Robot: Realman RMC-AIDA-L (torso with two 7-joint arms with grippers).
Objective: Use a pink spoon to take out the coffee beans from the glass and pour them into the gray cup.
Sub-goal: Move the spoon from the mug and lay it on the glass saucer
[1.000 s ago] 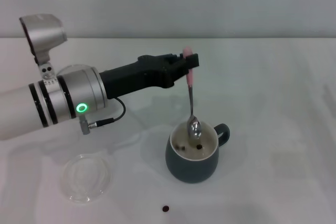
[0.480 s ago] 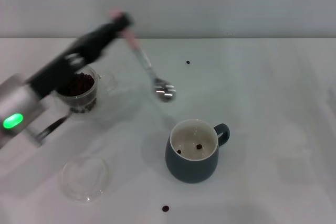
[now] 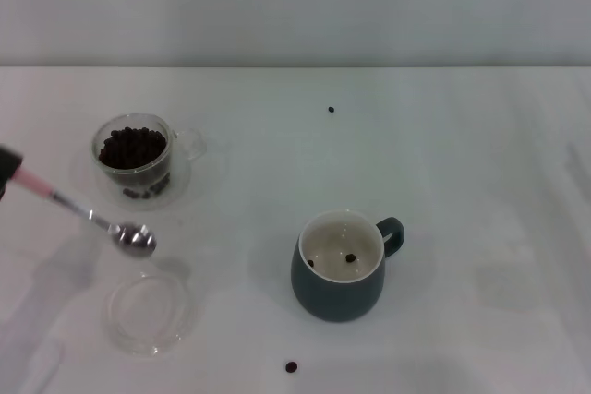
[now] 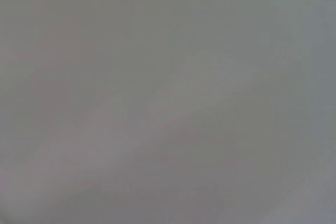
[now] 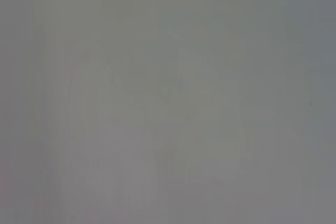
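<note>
The pink spoon [image 3: 83,213] hangs in the air at the left of the head view, handle toward the left edge, its silver bowl low between the glass and the flat dish. Only a dark tip of my left gripper [image 3: 5,171] shows at the left edge, shut on the spoon's pink handle. The glass [image 3: 137,156] stands at the left, filled with coffee beans [image 3: 133,146]. The gray cup [image 3: 339,267] stands in the middle front, with two or three beans on its cream bottom. My right gripper is out of view. Both wrist views show only blank grey.
A flat clear glass dish [image 3: 149,312] lies in front of the spoon's bowl at the front left. One loose bean [image 3: 331,110] lies on the white table behind the cup, and another [image 3: 292,366] lies in front of it.
My left arm has swung from over the gray cup back to the left and almost out of the head view, carrying the spoon from above the cup, past the glass, to the front left.
</note>
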